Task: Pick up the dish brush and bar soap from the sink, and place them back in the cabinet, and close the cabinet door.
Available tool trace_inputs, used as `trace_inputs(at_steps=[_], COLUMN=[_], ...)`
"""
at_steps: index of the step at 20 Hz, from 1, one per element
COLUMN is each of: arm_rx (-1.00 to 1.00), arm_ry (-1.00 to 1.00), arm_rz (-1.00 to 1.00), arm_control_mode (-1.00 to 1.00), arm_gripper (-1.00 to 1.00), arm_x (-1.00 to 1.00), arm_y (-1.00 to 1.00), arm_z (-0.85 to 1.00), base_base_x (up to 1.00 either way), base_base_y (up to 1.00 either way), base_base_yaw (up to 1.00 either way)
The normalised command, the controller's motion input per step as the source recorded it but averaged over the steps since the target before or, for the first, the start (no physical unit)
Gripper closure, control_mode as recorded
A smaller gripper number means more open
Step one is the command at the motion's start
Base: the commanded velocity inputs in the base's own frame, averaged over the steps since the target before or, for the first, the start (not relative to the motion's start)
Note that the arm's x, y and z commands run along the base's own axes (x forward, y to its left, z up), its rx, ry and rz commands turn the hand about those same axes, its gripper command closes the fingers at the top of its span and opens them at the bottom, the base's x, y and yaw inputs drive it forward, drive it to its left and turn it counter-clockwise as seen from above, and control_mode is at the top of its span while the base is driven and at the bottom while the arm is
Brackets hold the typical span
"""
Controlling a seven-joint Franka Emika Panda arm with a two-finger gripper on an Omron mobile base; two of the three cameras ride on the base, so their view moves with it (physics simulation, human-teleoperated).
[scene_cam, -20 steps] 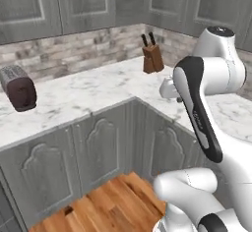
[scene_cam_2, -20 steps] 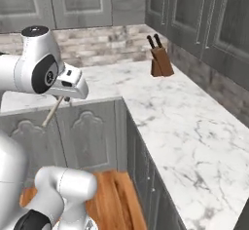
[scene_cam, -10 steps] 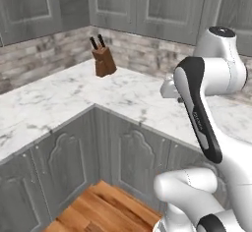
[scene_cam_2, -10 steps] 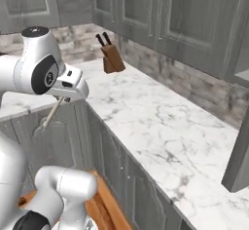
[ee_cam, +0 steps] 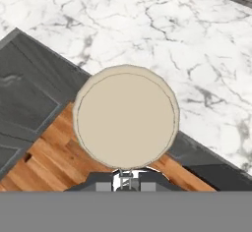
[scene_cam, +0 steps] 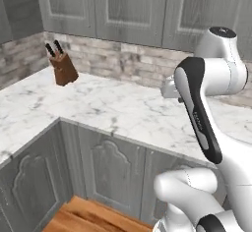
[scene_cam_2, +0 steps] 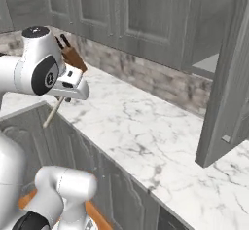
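Gripper: gripper [scene_cam_2: 62, 99] is clamping shut on the dish brush [scene_cam_2: 53, 112], jaws pinched tight on its upper end.
Brush: it is hanging from the hand, tan handle slanting down and out over the counter's front edge; in the hand view its round pale head [ee_cam: 126, 116] is facing the camera.
Beneath it: marble counter [scene_cam_2: 141, 141] is lying just behind, wooden floor [ee_cam: 59, 152] showing below.
Cabinet: cabinet door [scene_cam_2: 226, 73] is standing open to the right, grey shelf [scene_cam_2: 210, 63] showing inside, well apart from the hand.
Off to the side: knife block [scene_cam: 63, 68] is sitting near the backsplash.
Step, as I judge it: carrying the brush toward the cabinet.
Next move, I reckon: reaching up and right past the door edge, then setting the brush on the shelf.
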Motion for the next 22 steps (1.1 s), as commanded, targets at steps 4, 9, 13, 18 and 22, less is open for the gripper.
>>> trace_inputs(at_steps=[4, 9, 13, 18, 22], arm_rx=[0.0, 0.0, 0.0, 0.0, 0.0], arm_ry=[0.0, 0.0, 0.0, 0.0, 0.0], arm_rz=[0.0, 0.0, 0.0, 0.0, 0.0], arm_control_mode=[1.0, 1.0, 1.0, 1.0, 1.0], arm_gripper=[1.0, 1.0, 1.0, 1.0, 1.0], arm_x=[0.0, 0.0, 0.0, 0.0, 0.0], arm_y=[0.0, 0.0, 0.0, 0.0, 0.0], arm_z=[0.0, 0.0, 0.0, 0.0, 0.0], base_base_x=[0.4, 0.35, 0.21, 0.06, 0.11], base_base_y=[-0.39, -0.43, -0.37, -0.29, -0.29], base_base_yaw=[-0.4, -0.41, -0.42, -0.44, -0.45])
